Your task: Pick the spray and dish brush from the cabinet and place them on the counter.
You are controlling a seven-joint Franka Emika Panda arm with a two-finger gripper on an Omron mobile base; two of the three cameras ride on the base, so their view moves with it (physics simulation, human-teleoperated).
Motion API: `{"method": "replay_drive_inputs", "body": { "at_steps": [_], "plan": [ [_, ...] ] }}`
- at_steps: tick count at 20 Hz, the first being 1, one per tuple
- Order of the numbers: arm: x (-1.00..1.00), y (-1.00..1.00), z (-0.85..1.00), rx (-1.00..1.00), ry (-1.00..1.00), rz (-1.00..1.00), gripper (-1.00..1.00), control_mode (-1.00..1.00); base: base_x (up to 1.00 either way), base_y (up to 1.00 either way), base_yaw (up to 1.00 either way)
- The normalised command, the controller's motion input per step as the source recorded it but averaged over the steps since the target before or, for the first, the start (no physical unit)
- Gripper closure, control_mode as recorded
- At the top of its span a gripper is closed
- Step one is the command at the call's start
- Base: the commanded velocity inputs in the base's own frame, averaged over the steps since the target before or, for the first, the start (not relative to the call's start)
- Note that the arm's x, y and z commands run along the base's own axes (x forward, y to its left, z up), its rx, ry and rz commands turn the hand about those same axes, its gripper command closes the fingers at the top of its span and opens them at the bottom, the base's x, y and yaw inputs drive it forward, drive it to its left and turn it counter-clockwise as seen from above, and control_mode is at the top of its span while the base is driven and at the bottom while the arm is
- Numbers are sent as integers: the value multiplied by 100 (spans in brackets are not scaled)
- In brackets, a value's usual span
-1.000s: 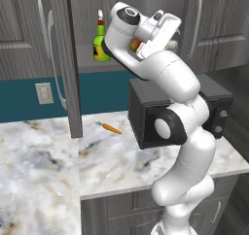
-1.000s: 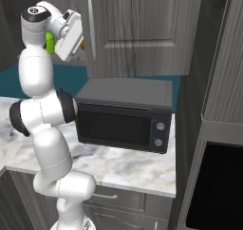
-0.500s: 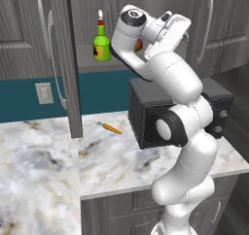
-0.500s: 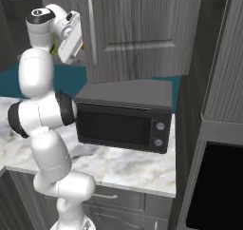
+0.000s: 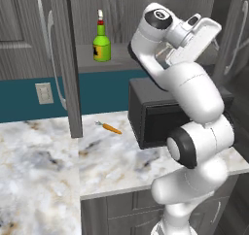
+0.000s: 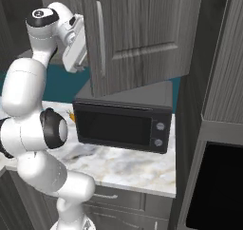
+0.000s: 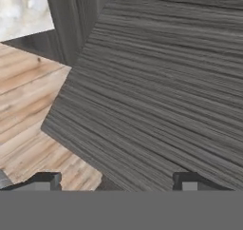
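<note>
Gripper [image 7: 114, 182] farther right of spray [image 5: 101, 42] (upright)

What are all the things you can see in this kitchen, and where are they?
spray: one, green bottle with a yellow label and red-and-white top, upright on the shelf inside the cabinet.
cabinet: one, dark grey wood grain with silver bar handles, on the wall above the counter, door open.
counter: one, white-and-grey marble with brownish veins, over grey base cabinets.
carrot: one, orange, lying on the counter left of the microwave.
microwave: one, black, standing on the counter.
wall outlet: one, white, on the teal wall.
arm: one, white with dark joints, reaching up towards the cabinet.
gripper: one, dark tips spread apart, open, with nothing between them.
</note>
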Motion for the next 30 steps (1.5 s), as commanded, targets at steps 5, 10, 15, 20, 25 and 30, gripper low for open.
{"method": "replay_drive_inputs", "body": {
  "at_steps": [5,10,15,20,25,30],
  "plan": [
    [-64,-51,-4,-2,-11,9,-100,-100,0,0,0],
    [-18,-34,-8,-7,-15,16,-100,-100,0,0,0],
    [-7,-46,-12,-11,-17,13,-100,-100,0,0,0],
    [-11,-69,0,-1,-7,0,-100,-100,0,0,0],
    [-1,-58,0,0,-5,3,-100,-100,0,0,0],
    [0,-40,0,0,-2,3,-100,-100,0,0,0]
  ]
}}
